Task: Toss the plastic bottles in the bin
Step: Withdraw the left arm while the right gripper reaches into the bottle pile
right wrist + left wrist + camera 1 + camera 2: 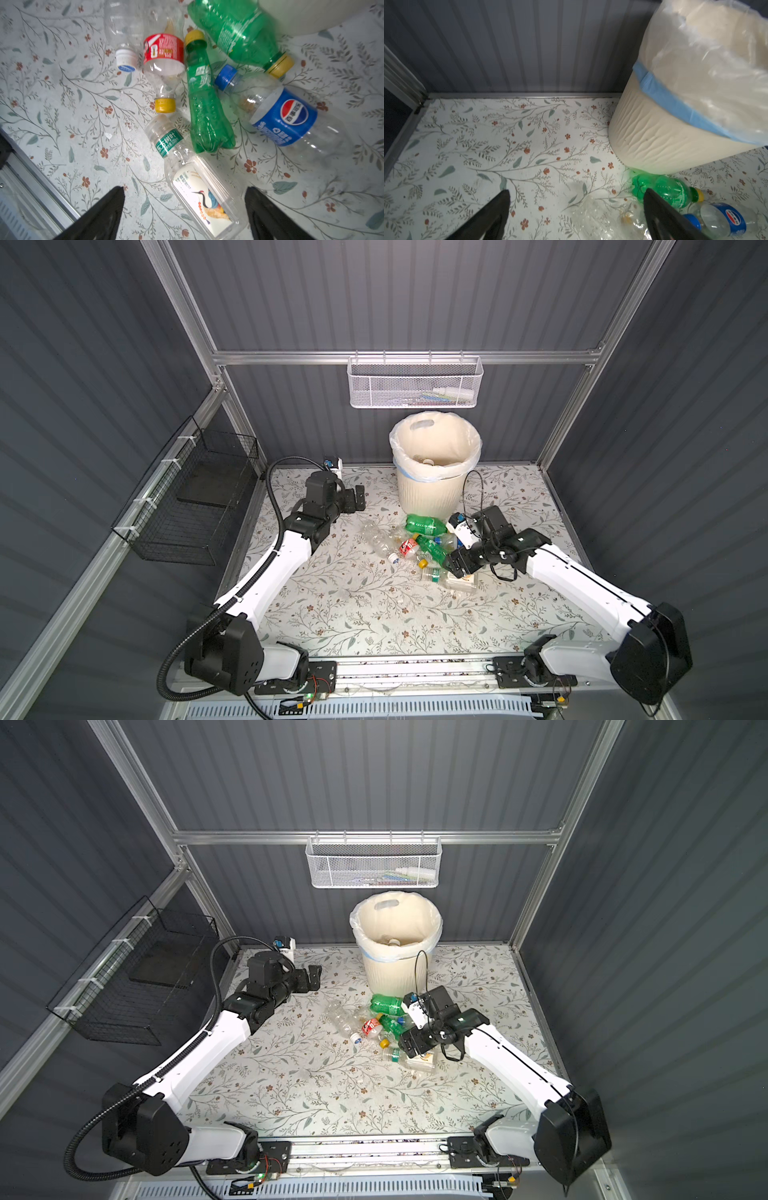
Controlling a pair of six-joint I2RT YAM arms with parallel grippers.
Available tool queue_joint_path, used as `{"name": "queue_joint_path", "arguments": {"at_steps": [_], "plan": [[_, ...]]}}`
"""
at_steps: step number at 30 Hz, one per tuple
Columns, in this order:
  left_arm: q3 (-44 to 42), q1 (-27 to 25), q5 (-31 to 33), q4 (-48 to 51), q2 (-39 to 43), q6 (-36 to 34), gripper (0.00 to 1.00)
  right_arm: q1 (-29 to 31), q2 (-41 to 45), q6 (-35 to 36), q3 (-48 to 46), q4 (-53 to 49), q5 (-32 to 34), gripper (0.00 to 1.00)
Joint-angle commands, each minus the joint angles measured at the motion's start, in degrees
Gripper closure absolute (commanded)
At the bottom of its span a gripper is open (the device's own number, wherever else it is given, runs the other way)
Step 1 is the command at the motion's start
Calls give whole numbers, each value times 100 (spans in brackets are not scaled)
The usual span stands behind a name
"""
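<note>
R gripper [185,188] is spread wide w/ nothing gripped; 1 crane-label tea bottle [207,203] lies btwn its fingers. Beyond it we count 1 slim green bottle [204,108], 1 big green bottle [234,31], 1 Pepsi bottle [284,116], 1 red-label bottle [164,54] and 1 clear white-cap bottle [122,27]. That makes 6 on the table [353,605], clustered just beside the 1 bin [419,493]. L gripper [576,190] is wide open and empty, over bare table.

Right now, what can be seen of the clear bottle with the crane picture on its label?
The crane bottle is clear plastic, flat-sided, with a white label, a green neck band and a pale cap. It looks empty and lies on its side on the floral table, cap toward the pile, shoulder beside the small green bottle; contact unclear. The right tool hangs above it, jaws open to either side.
</note>
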State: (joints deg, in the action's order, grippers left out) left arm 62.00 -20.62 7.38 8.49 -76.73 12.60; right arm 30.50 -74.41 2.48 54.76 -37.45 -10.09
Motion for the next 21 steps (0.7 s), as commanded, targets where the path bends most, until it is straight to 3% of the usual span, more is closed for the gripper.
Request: {"name": "queue_joint_path", "arguments": {"at_steps": [1, 10, 21], "plan": [[-323, 180, -327, -216, 368, 395, 0, 174, -263, 519, 92, -507, 470, 6], [-723, 356, -500, -268, 383, 416, 0, 457, -835, 1129, 260, -681, 803, 2], [-829, 403, -641, -461, 208, 508, 0, 579, -1532, 1395, 259, -358, 942, 1]]}}
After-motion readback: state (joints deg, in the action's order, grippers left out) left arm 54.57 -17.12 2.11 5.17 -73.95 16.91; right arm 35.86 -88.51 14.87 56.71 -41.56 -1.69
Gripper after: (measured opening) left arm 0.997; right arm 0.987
